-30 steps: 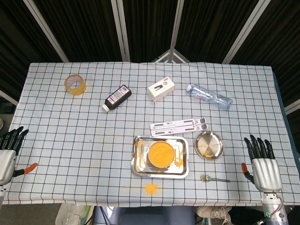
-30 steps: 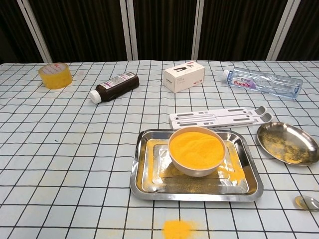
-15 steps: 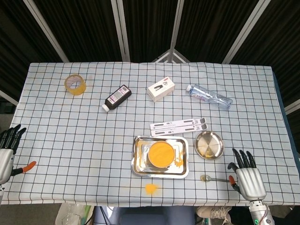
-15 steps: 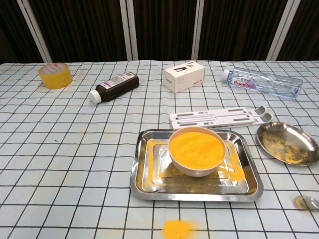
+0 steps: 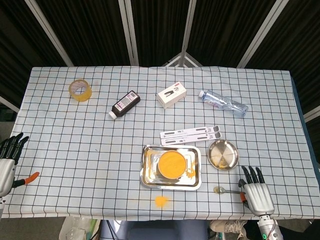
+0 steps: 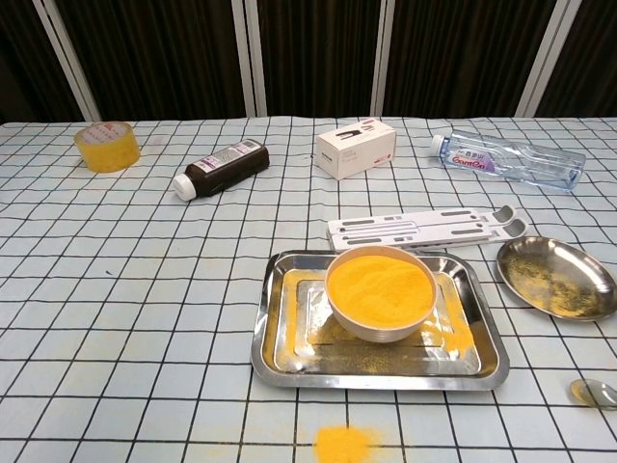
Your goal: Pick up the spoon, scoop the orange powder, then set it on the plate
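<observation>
A small shiny spoon (image 5: 227,190) is laid flat on the bench (image 5: 75,145), its handle end just beside the right robot hand (image 5: 257,192). That hand's fingers are spread and nothing is held. The round silver plate (image 5: 223,154) is seen just beyond it. The left robot hand (image 5: 7,162) is spread, empty.

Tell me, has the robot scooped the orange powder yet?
Not yet. The spoon lies on the table, and the right hand is open beside its handle. Grabbing it, scooping from the bowl of orange powder and setting it on the plate all remain.
</observation>
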Robot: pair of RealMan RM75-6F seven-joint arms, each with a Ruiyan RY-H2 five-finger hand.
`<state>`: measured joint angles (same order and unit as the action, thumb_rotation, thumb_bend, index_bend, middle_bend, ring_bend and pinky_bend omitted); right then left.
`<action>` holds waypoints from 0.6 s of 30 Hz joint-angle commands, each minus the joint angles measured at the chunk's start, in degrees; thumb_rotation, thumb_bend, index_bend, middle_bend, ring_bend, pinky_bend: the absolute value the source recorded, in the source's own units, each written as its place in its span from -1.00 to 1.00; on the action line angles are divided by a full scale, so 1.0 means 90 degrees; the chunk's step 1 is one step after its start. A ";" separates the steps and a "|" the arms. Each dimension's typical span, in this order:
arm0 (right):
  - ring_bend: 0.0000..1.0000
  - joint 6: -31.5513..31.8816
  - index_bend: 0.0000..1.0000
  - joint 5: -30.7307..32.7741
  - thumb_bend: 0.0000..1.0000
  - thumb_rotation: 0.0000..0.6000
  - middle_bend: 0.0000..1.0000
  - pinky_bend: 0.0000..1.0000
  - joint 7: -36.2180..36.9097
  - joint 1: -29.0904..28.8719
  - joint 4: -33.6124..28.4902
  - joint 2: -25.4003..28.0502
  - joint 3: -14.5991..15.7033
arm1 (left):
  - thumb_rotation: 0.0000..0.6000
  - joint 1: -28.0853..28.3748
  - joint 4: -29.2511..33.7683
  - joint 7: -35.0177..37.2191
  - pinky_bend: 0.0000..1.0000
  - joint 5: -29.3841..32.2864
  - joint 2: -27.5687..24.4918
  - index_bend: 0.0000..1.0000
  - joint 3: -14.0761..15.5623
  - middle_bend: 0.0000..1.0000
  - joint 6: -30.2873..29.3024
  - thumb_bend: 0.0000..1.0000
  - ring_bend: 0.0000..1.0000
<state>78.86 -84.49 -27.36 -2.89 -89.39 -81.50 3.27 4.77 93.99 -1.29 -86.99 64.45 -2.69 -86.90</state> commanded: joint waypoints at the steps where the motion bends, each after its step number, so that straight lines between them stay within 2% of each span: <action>1: -1.00 -0.0027 -0.03 -0.0018 -0.12 1.00 -0.79 -1.00 -0.0061 0.0013 0.0169 -0.0134 0.0037 | 1.00 0.0004 0.0002 -0.0005 -1.00 0.0009 0.0000 -1.00 -0.0001 -1.00 0.0009 -1.00 -1.00; 18: -1.00 -0.0122 -0.03 -0.0010 -0.16 1.00 -0.79 -1.00 -0.0127 0.0020 0.0799 -0.0571 0.0033 | 1.00 0.0011 0.0016 -0.0053 -1.00 0.0033 0.0008 -1.00 0.0007 -1.00 0.0041 -1.00 -1.00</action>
<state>77.86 -84.70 -28.55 -2.66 -82.34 -86.51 3.69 4.87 94.13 -1.76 -86.70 64.52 -2.62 -86.54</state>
